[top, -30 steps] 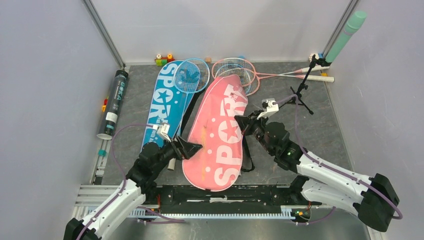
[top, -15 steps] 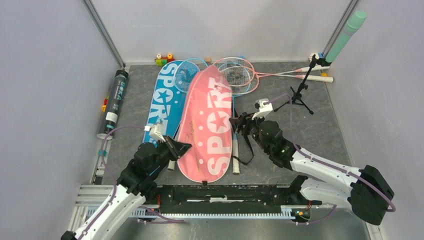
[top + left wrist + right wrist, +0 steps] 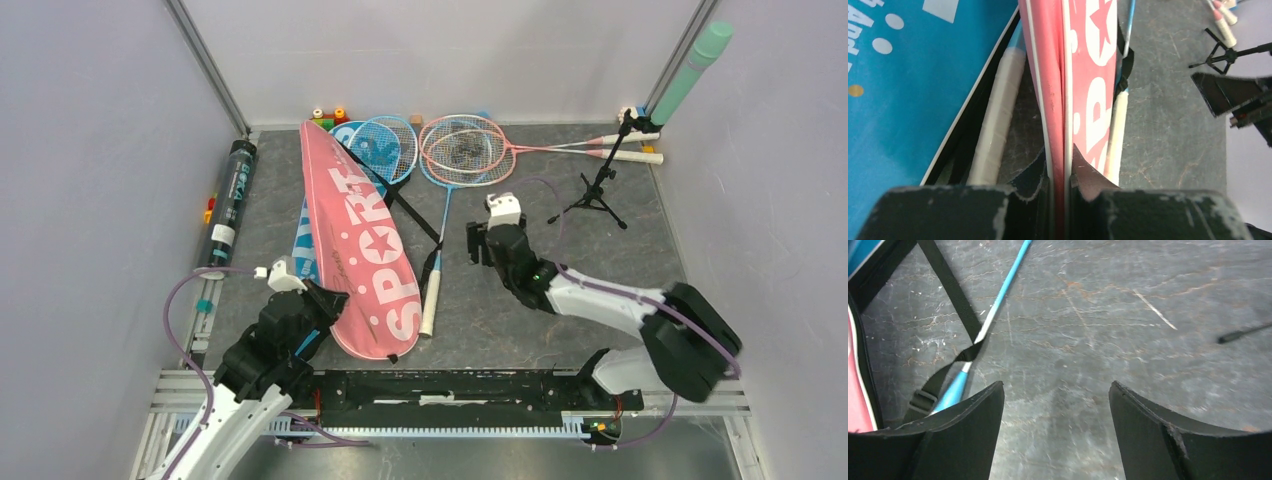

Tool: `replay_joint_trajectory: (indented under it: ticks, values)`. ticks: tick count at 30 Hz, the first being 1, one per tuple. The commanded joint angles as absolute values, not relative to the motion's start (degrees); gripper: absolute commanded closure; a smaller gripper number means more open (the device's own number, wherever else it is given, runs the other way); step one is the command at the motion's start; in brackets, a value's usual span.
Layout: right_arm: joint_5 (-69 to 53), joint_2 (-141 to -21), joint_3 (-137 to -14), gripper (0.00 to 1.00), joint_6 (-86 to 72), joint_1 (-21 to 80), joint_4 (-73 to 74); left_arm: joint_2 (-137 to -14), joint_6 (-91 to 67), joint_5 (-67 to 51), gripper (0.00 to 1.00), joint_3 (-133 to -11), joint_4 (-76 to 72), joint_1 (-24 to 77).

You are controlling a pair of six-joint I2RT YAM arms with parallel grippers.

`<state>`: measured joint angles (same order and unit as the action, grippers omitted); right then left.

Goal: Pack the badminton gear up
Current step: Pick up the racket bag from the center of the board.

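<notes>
The pink "SPORT" bag (image 3: 360,240) lies slanted over the blue "SPORT" bag (image 3: 303,250). My left gripper (image 3: 322,300) is shut on the pink bag's near edge; the left wrist view shows the pink edge (image 3: 1055,100) pinched at my left gripper (image 3: 1059,162). My right gripper (image 3: 480,243) hangs open over bare floor, nothing between the fingers (image 3: 973,420). A blue racket's shaft (image 3: 1003,295) lies left of it. Blue rackets (image 3: 385,145) and pink rackets (image 3: 465,150) lie at the back. The dark tube (image 3: 228,205) lies along the left wall.
A small black tripod (image 3: 598,185) stands at the back right, with a green tube (image 3: 692,72) leaning in the corner. Toy blocks (image 3: 328,118) sit by the back wall. The bag's black strap (image 3: 950,290) crosses the floor. Walls close in on three sides.
The pink bag has swung left onto the blue bag, uncovering a blue racket. My left gripper shut on its edge and moved left; my right gripper let go and opened.
</notes>
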<state>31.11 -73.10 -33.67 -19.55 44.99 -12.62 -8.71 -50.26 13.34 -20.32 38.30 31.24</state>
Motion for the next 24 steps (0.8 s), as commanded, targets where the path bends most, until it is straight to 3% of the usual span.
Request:
replay_joint_trajectory:
  ticks: [1,5,11,16,21,24]
  values:
    - [22.95,-84.88,-44.51,0.21,-20.10,43.36,-13.68,-10.54,-51.33,11.78,0.98,-23.29,37.97,31.18]
    - [14.82,-94.84,-52.32,0.26,-22.16,43.29,-12.29,-9.78,-51.83,8.94,0.98,-22.56,37.84,31.11]
    - [11.77,-98.76,-53.82,0.26,-22.41,43.41,-13.38,-8.03,-51.75,-0.27,0.98,-22.74,35.24,31.13]
    - [11.74,-95.74,-50.71,0.25,-19.02,44.20,-12.76,-8.50,-55.00,-15.84,0.98,-25.25,29.98,31.11]
    - [9.75,-88.03,-44.22,0.22,-16.85,44.64,-13.83,-13.23,-58.12,-21.51,0.98,-27.38,32.02,31.11]
    - [9.03,-85.99,-42.99,0.23,-16.30,45.57,-13.41,-14.97,-61.94,-27.76,0.98,-25.62,24.53,31.16]
